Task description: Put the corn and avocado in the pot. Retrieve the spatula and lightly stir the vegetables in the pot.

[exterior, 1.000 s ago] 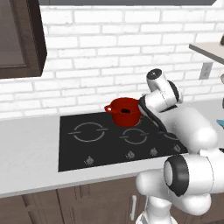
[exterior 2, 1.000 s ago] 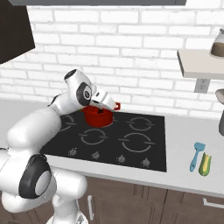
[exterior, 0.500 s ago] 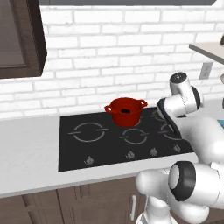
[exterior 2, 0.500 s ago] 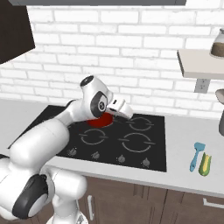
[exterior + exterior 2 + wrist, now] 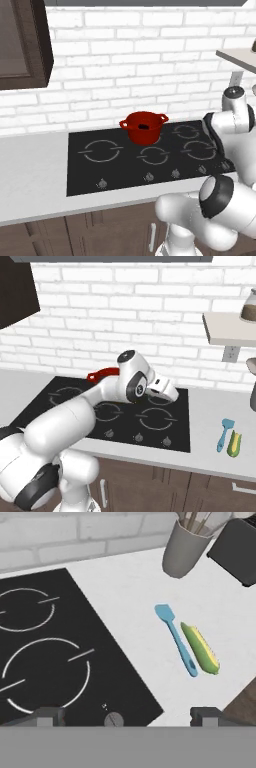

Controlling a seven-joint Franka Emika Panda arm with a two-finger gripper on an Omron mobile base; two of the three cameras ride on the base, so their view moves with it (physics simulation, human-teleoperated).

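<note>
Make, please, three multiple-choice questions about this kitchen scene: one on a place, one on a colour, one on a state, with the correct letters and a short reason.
1. Where does the corn lie?
A. in the pot
B. on the counter beside the spatula
C. on a burner

2. What colour is the spatula?
A. blue
B. red
C. black

3. How is the gripper?
A. shut on the corn
B. shut on the spatula
C. open, holding nothing

Answers: 1 B, the corn rests on the counter next to the spatula, far from the pot. 2 A, it is light blue throughout. 3 C, both fingertips stand wide apart with nothing between.
</note>
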